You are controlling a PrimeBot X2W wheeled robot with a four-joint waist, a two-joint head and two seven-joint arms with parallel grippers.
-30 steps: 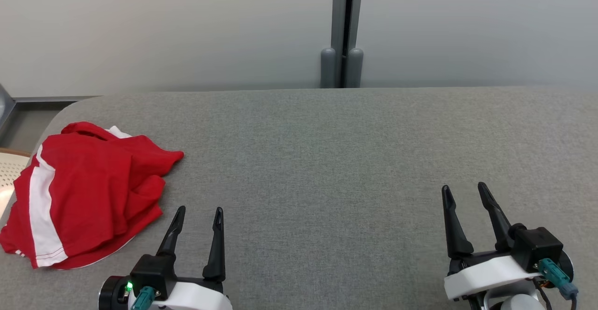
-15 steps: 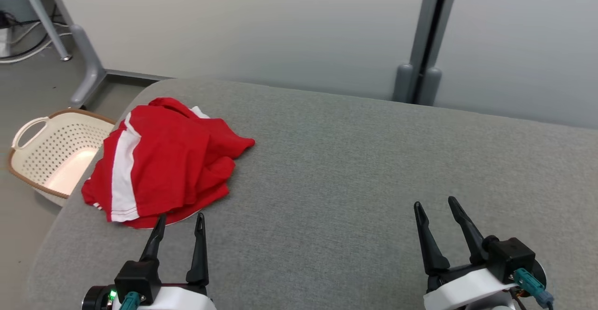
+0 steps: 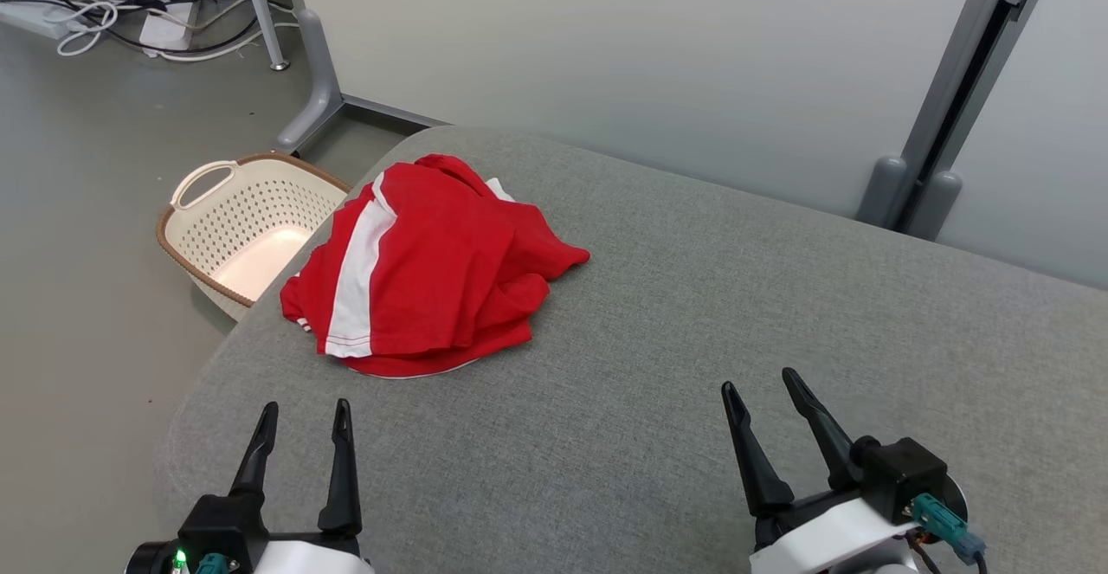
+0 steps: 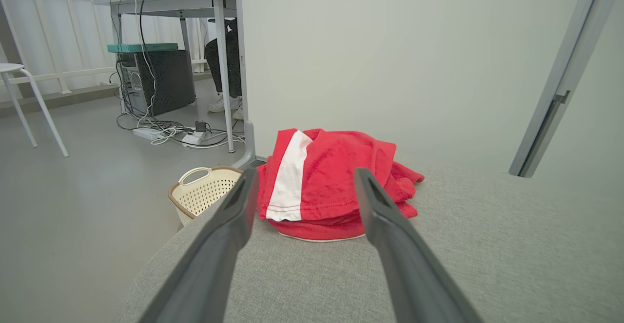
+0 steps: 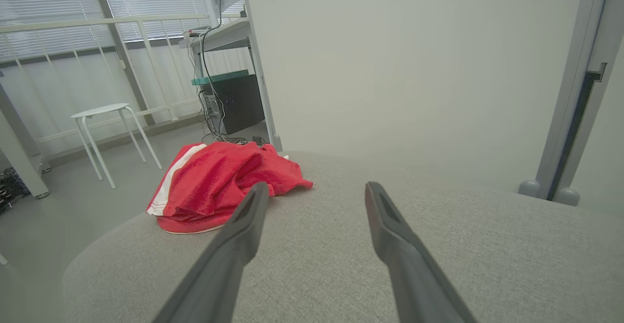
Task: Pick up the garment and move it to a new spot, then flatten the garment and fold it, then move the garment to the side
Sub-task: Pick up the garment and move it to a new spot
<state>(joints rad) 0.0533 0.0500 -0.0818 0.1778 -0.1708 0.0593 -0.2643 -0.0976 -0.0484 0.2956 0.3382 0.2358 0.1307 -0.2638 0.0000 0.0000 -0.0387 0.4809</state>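
Grey table (image 3: 692, 340) hides part of basket (image 3: 227, 215) beside crumpled garment (image 3: 441, 271).

Left end effector (image 3: 306, 404) has black fingers (image 3: 343, 463), white shell (image 3: 305, 557), green light (image 3: 181, 557), teal plug (image 3: 212, 564).

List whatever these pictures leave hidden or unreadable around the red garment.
1. The garment is heaped in every view, so its own folds hide its cut and underside.
2. The basket: in the head view its near side is hidden behind the edge of the table and the garment.
3. The person: in the left wrist view, only legs and shoes show. Desk and wall panel hide the rest.
4. The left pincer: in the head view its wrist is cut off by the bottom edge.
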